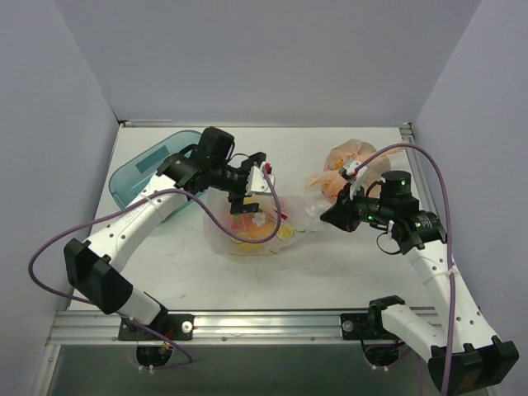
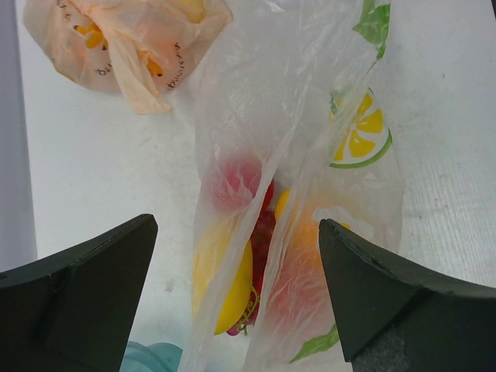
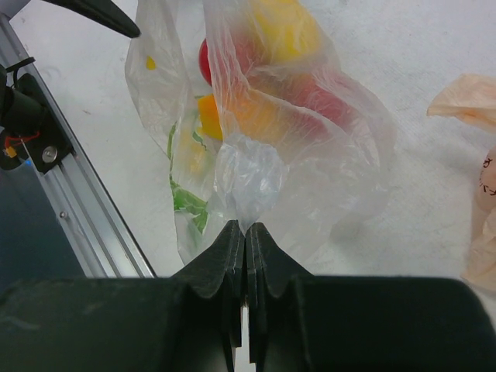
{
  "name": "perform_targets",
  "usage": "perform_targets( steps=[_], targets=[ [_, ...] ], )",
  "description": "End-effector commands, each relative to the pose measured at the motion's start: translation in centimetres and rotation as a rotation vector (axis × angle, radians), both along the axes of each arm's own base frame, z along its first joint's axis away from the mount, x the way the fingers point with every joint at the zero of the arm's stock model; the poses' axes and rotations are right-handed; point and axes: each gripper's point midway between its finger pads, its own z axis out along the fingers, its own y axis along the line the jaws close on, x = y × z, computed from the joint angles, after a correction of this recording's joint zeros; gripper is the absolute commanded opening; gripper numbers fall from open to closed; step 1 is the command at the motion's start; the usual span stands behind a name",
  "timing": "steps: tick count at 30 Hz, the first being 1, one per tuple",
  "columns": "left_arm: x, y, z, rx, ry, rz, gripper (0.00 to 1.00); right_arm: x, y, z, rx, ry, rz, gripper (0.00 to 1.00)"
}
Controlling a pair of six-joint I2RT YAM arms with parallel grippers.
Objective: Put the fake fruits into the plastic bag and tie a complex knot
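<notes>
White table [image 1: 330,272], pale lilac walls [image 1: 247,58] on three sides.

Containers: three in all.
- One clear bag [image 1: 256,231], mid-table, lying crumpled between the two arms. The fruits are inside it. Through the plastic the right wrist view shows one yellow fruit [image 3: 287,27], one small red fruit [image 3: 208,58], one orange fruit [image 3: 256,112] and one bigger reddish fruit [image 3: 329,97]. That makes four, but the folds blur them, so the count is not sure. A citrus slice with a green rim [image 2: 360,132] shows on the plastic; it is print, not a piece.
- One orange bag [image 1: 342,169], back right, tied, something yellowish inside, right next to the clear bag.
- One teal tray [image 1: 136,177], back left, partly behind the left arm; contents not visible.

Grippers: two.
- The left gripper [image 2: 238,223] hangs over the clear bag with its fingers spread wide, nothing between them but the bag below.
- The right gripper [image 3: 245,229] has its fingers pressed together, pinching a gathered bit of the clear bag at its near edge.
</notes>
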Motion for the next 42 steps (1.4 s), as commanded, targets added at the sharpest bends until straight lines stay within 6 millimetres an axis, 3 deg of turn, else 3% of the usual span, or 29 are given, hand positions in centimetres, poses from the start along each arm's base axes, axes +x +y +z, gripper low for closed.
perform_targets(
  steps=[1, 7, 8, 13, 14, 15, 18, 20, 21, 24, 28, 30, 32, 33, 34, 35, 36, 37, 42],
  targets=[
    [-0.2, -0.7, -0.2, 0.046, -0.027, -0.066, 0.97, -0.1, 0.1, 1.5, -0.007, -0.068, 0.024, 0.00],
    [-1.0, -0.7, -3.5, 0.102, 0.092, -0.095, 0.91, -0.3, 0.1, 1.9, -0.005, -0.082, 0.030, 0.00],
    [-1.1, -0.6, -4.1, 0.116, 0.106, -0.096, 0.80, -0.3, 0.2, 2.1, -0.004, -0.087, 0.032, 0.00],
    [-1.3, 0.7, -8.1, 0.225, 0.184, -0.088, 0.41, -0.5, 0.1, 2.7, 0.001, -0.106, 0.032, 0.00],
    [-1.3, 0.9, -8.8, 0.236, 0.195, -0.090, 0.24, -0.5, 0.1, 2.8, 0.002, -0.111, 0.030, 0.00],
    [-1.4, 1.2, -9.2, 0.243, 0.192, -0.099, 0.15, -0.5, 0.1, 3.0, 0.003, -0.112, 0.025, 0.00],
    [-1.7, 1.4, -10.8, 0.233, 0.179, -0.106, 0.00, -0.2, 0.0, 3.4, 0.011, -0.109, 0.005, 0.00],
    [-2.8, 2.1, -12.5, 0.223, 0.170, -0.096, 0.00, 0.2, 0.0, 3.5, 0.018, -0.100, -0.015, 0.00],
    [-2.1, 1.5, -12.6, 0.180, 0.099, -0.094, 0.00, 0.6, 0.2, 3.7, 0.034, -0.091, -0.030, 0.00],
    [-2.7, 1.4, -13.7, 0.168, 0.040, -0.107, 0.00, 1.9, 0.5, 3.6, 0.055, -0.074, -0.069, 0.00],
    [-3.4, 1.6, -15.1, 0.184, 0.055, -0.122, 0.00, 4.1, 1.3, 3.6, 0.117, 0.003, -0.140, 0.00],
    [-3.7, 1.7, -15.3, 0.178, 0.061, -0.131, 0.00, 4.9, 1.7, 4.7, 0.145, 0.010, -0.146, 0.02],
    [-3.8, 1.4, -14.8, 0.157, 0.069, -0.137, 0.00, 5.0, 2.2, 5.7, 0.177, 0.028, -0.124, 0.32],
    [-3.6, 1.6, -14.6, 0.148, 0.088, -0.115, 0.00, 4.8, 2.1, 5.8, 0.180, 0.028, -0.113, 0.65],
    [-3.4, 1.2, -13.6, 0.115, 0.094, -0.118, 0.00, 4.4, 1.8, 6.2, 0.183, 0.010, -0.102, 0.82],
    [-3.1, 1.2, -13.2, 0.101, 0.104, -0.107, 0.00, 4.2, 1.4, 6.3, 0.174, -0.018, -0.091, 0.93],
    [-3.0, 1.2, -12.9, 0.090, 0.122, -0.098, 0.00, 3.7, 0.5, 5.8, 0.177, -0.022, -0.078, 1.00],
    [-2.5, 1.4, -12.3, 0.076, 0.121, -0.091, 0.00, 2.9, 0.0, 6.2, 0.172, -0.077, -0.052, 1.00],
    [-2.8, 1.7, -12.1, 0.078, 0.104, -0.129, 0.00, -0.1, -1.7, 3.5, 0.060, -0.305, 0.138, 1.00]
  ],
)
